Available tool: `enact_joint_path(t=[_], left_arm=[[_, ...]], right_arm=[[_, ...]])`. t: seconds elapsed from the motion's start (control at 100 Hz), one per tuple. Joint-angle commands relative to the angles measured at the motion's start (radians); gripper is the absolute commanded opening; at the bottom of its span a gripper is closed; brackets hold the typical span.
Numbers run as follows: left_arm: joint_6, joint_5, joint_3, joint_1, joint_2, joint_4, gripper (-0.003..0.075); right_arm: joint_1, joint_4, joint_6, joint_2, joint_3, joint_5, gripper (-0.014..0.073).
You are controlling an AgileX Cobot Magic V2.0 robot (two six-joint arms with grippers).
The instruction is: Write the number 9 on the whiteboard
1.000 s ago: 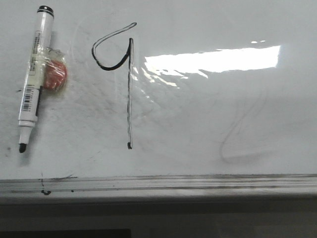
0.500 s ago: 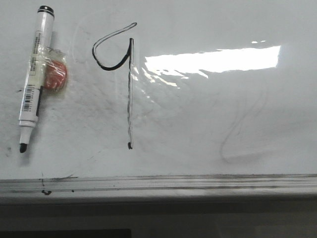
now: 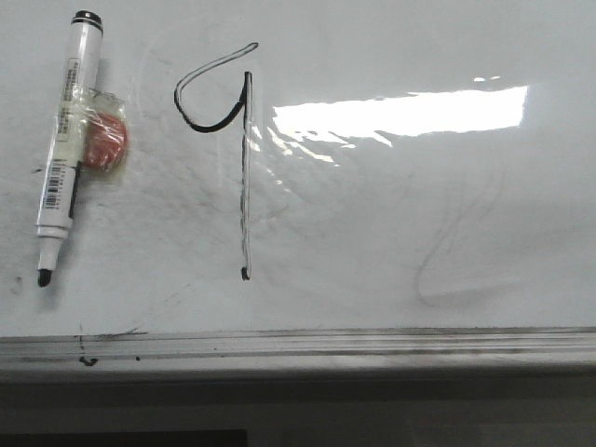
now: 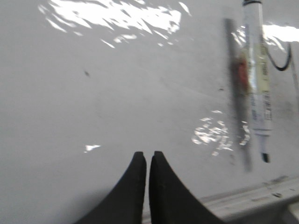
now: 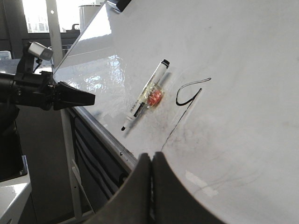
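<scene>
— One figure: the number 9 (image 3: 228,140), black, on the whiteboard (image 3: 372,242) above its ledge (image 3: 307,345). A marker (image 3: 65,140) sits left of it, uncapped.

— The claws?

— Both empty: left gripper (image 4: 147,161) and right gripper (image 5: 151,161) pressed closed, off the board.

The black two-fingered left gripper (image 4: 147,161) and the black two-fingered right gripper (image 5: 151,163) both have their curved fingertips pressed together, empty, with the left arm reaching out level.
</scene>
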Motion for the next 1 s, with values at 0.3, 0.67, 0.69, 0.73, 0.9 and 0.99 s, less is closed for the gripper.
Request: enact_joint_path(t=[0.3,0.67,0.69,0.73,0.9,0.99], left_arm=[[0.275,0.007,0.041,0.391,-0.053,-0.118,-0.0020],[0.239,0.076,0.041,0.442,-0.053,-0.120,-0.0020],[0.239,0.076,0.041,0.442,-0.053,-0.120,-0.0020],[0.239,0.076,0.041,0.442,-0.053,-0.120,-0.0020],[0.239,0.076,0.041,0.442,-0.053,-0.120,-0.0020],[0.239,0.076,0.041,0.442,-0.053,-0.120,-0.0020]], right_arm=[[0.000,-0.012,-0.007,-0.005,-0.025,-0.075,-0.0063],[0.000,-0.012,-0.007,-0.005,-0.025,-0.075,-0.0063],[0.000,-0.012,-0.007,-0.005,-0.025,-0.075,-0.0063],[0.000,-0.012,-0.007,-0.005,-0.025,-0.075,-0.0063],[0.000,-0.012,-0.007,-0.005,-0.025,-0.075,-0.0063],[0.000,-0.012,-0.007,-0.005,-0.025,-0.075,-0.0063]])
